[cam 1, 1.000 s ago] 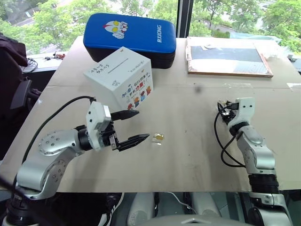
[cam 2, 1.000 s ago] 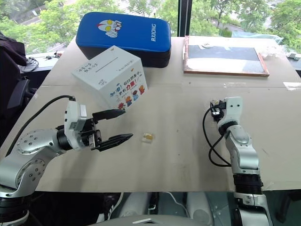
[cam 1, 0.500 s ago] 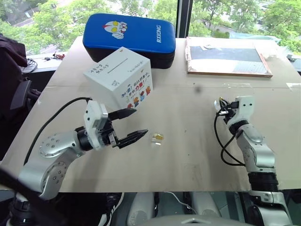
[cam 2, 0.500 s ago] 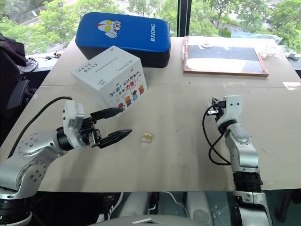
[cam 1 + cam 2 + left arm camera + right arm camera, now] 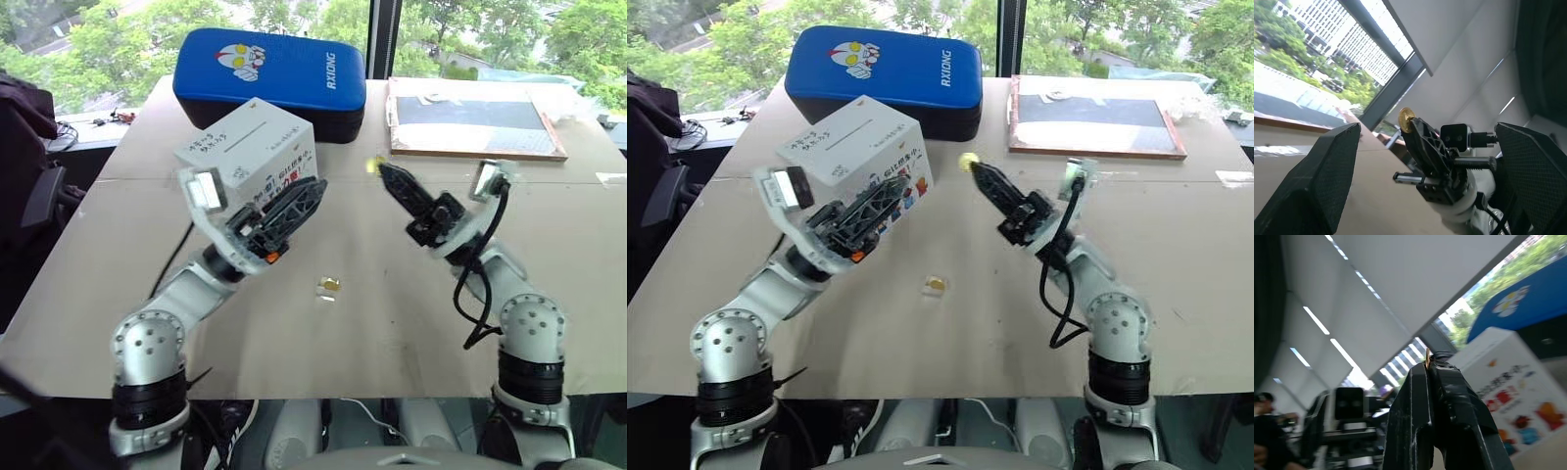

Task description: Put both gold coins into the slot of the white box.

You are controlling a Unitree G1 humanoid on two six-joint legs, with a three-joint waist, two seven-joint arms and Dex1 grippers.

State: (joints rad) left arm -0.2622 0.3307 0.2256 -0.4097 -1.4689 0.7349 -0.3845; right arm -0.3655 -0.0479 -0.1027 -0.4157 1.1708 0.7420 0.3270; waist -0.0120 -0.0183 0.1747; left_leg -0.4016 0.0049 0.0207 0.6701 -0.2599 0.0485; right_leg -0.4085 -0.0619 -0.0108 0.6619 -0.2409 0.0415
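Right pincer (image 5: 972, 167) raised beside the white box (image 5: 250, 157), pinching one gold coin (image 5: 967, 161) at its tips, left pincer (image 5: 294, 201) spread wide before the box, second gold coin (image 5: 332, 285) on the table (image 5: 392, 323) below the box.

White box (image 5: 257, 157) front partly hidden behind left end effector (image 5: 294, 204), table coin (image 5: 332, 285) too small to make out

The table (image 5: 411, 294) bears white box (image 5: 250, 157), blue case (image 5: 269, 80), framed board (image 5: 475, 117) (and one gold coin (image 5: 332, 285)).
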